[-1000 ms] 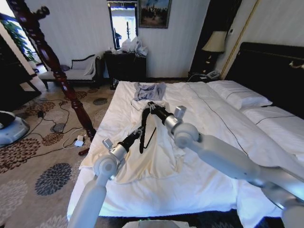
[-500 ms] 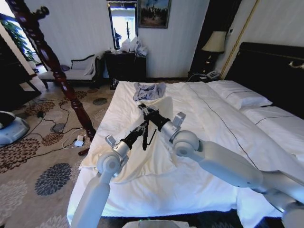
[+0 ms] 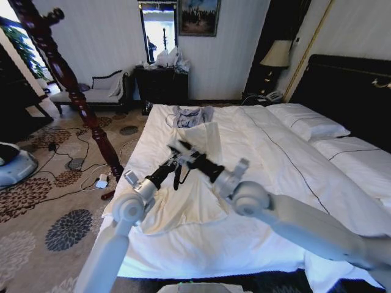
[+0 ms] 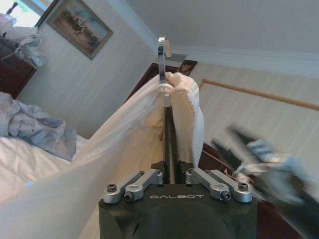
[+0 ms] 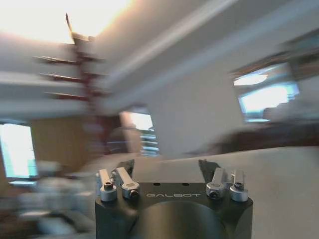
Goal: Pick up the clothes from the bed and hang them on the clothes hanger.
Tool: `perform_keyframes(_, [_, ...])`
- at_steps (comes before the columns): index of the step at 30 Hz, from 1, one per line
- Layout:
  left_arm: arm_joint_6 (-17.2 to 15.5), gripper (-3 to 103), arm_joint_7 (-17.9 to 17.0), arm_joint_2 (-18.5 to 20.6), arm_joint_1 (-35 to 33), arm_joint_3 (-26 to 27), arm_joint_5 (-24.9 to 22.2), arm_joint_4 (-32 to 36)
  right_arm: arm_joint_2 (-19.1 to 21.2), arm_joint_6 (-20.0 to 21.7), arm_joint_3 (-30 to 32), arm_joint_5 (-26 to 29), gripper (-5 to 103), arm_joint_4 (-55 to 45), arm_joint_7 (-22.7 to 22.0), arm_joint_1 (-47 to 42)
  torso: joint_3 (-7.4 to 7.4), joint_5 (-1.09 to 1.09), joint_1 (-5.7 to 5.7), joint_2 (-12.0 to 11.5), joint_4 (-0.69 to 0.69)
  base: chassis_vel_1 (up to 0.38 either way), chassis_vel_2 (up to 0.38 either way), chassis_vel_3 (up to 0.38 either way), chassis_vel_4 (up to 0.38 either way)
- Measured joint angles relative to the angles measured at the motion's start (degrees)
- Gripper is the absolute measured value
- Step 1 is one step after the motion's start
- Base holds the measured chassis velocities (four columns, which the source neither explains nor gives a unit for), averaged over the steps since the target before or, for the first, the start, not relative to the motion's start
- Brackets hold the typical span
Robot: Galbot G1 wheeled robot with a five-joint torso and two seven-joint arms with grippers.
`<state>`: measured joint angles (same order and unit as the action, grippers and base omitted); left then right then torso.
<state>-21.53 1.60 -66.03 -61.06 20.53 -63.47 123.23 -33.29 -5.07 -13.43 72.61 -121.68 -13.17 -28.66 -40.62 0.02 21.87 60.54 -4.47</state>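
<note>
2 grippers are working over the bed (image 3: pixel 256 159): the left gripper (image 3: pixel 173 163) is clamping the clothes hanger (image 4: pixel 169 144), now lifted with the clothes (image 4: pixel 124 134) draped over its top, while the right gripper (image 3: pixel 185 152), jaws apart and empty, is pulling away, suggesting the threading is progressing.
</note>
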Motion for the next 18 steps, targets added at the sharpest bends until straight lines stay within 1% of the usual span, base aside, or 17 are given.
perform_keyframes(1, [0.1, 14, 0.1, 0.8, -0.2, 0.1, -0.1, 0.4, 1.4, 0.8, 1.8, 0.1, 78, 1.2, -1.5, -0.2, 0.0, -0.01, 0.0, 0.0, 0.0, 0.0, 0.0, 0.0, 0.0])
perform_keyframes(2, [0.2, 14, 0.4, 2.7, -0.5, 0.2, -0.4, 1.3, 4.4, 2.3, 4.4, 0.5, 83, 4.1, -2.9, 0.1, -0.01, -0.01, 0.01, 0.0, 0.02, 0.0, 0.0, 0.0, 0.0])
perform_keyframes(3, [0.3, 14, 0.8, 4.1, -0.6, 0.2, -0.4, 2.0, 6.4, 2.8, 5.5, 0.7, 89, 6.1, -2.3, 0.7, -0.01, -0.01, 0.01, 0.0, 0.02, 0.0, 0.0, 0.0, 0.0])
perform_keyframes(4, [0.3, 14, 0.8, 4.1, -0.6, 0.2, -0.4, 2.0, 6.4, 2.8, 5.5, 0.7, 89, 6.1, -2.3, 0.7, -0.01, -0.01, 0.01, 0.0, 0.02, 0.0, 0.0, 0.0, 0.0])
perform_keyframes(5, [0.3, 14, 1.2, 5.1, -0.6, 0.0, -0.4, 2.4, 7.9, 3.0, 6.0, 0.8, 89, 7.8, -1.0, 1.3, 0.0, 0.0, 0.01, 0.0, 0.01, 0.0, 0.0, 0.0, 0.0])
perform_keyframes(6, [0.3, 14, 1.8, 6.8, -0.6, -0.4, -0.4, 3.1, 10.4, 3.1, 6.3, 1.4, 94, 10.8, 2.7, 2.6, 0.0, 0.0, 0.01, 0.0, 0.0, 0.0, 0.0, 0.0, 0.0])
perform_keyframes(7, [0.4, 14, 2.3, 8.5, -0.3, -0.9, -0.4, 3.6, 12.5, 2.6, 6.3, 2.2, 97, 13.3, 8.3, 3.7, 0.0, 0.0, 0.0, 0.0, 0.01, 0.0, 0.0, 0.0, 0.0])
perform_keyframes(8, [0.4, 14, 2.3, 8.5, -0.3, -0.9, -0.4, 3.6, 12.5, 2.6, 6.3, 2.2, 97, 13.3, 8.3, 3.7, 0.0, 0.0, 0.0, 0.0, 0.01, 0.0, 0.0, 0.0, 0.0])
perform_keyframes(9, [0.4, 14, 2.4, 9.1, -0.1, -1.1, -0.4, 3.8, 13.5, 2.1, 6.2, 2.9, 99, 14.6, 12.3, 4.3, 0.0, 0.0, 0.0, 0.0, 0.02, 0.0, 0.0, 0.0, 0.0])
perform_keyframes(10, [0.4, 14, 2.7, 11.2, 0.9, -2.7, -0.6, 3.9, 17.0, 0.0, 5.4, 5.1, 100, 18.9, 24.8, 5.3, 0.0, -0.02, 0.01, 0.0, 0.05, 0.0, 0.0, 0.0, 0.0])
perform_keyframes(11, [0.5, 14, 2.8, 11.8, 1.5, -3.6, -0.7, 3.9, 18.6, -0.7, 5.0, 5.6, 100, 21.2, 30.3, 5.3, 0.0, -0.03, 0.01, 0.0, 0.06, 0.0, 0.0, 0.0, 0.0])
perform_keyframes(12, [0.5, 14, 2.8, 11.8, 1.5, -3.6, -0.7, 3.9, 18.6, -0.7, 5.0, 5.6, 100, 21.2, 30.3, 5.3, 0.0, -0.03, 0.01, 0.0, 0.06, 0.0, 0.0, 0.0, 0.0])
perform_keyframes(13, [0.5, 14, 3.0, 12.5, 2.4, -5.0, -0.8, 3.8, 20.0, -1.2, 4.8, 5.7, 100, 23.7, 35.8, 5.3, 0.0, -0.01, 0.01, 0.0, 0.06, 0.0, 0.0, 0.0, 0.0])
perform_keyframes(15, [0.7, 14, 3.5, 13.9, 5.6, -9.8, -0.9, 3.5, 22.5, -1.9, 4.7, 2.4, 100, 32.6, 53.7, 5.5, 0.0, -0.02, 0.0, 0.0, -0.08, 0.0, 0.0, 0.0, 0.0])
perform_keyframes(16, [0.7, 14, 3.6, 14.1, 6.3, -10.7, -0.9, 3.5, 22.6, -1.5, 4.7, 1.3, 100, 34.6, 58.7, 5.7, 0.0, 0.03, 0.0, 0.0, -0.09, 0.0, 0.0, 0.0, 0.0])
perform_keyframes(17, [0.7, 14, 3.6, 14.1, 6.3, -10.7, -0.9, 3.5, 22.6, -1.5, 4.7, 1.3, 100, 34.6, 58.7, 5.7, 0.0, 0.03, 0.0, 0.0, -0.09, 0.0, 0.0, 0.0, 0.0])
perform_keyframes(18, [0.7, 14, 3.7, 14.3, 7.1, -12.2, -0.8, 3.7, 22.6, -1.0, 4.7, 0.5, 100, 36.4, 63.9, 5.9, 0.0, 0.05, 0.01, 0.0, -0.06, 0.0, 0.0, 0.0, 0.0])
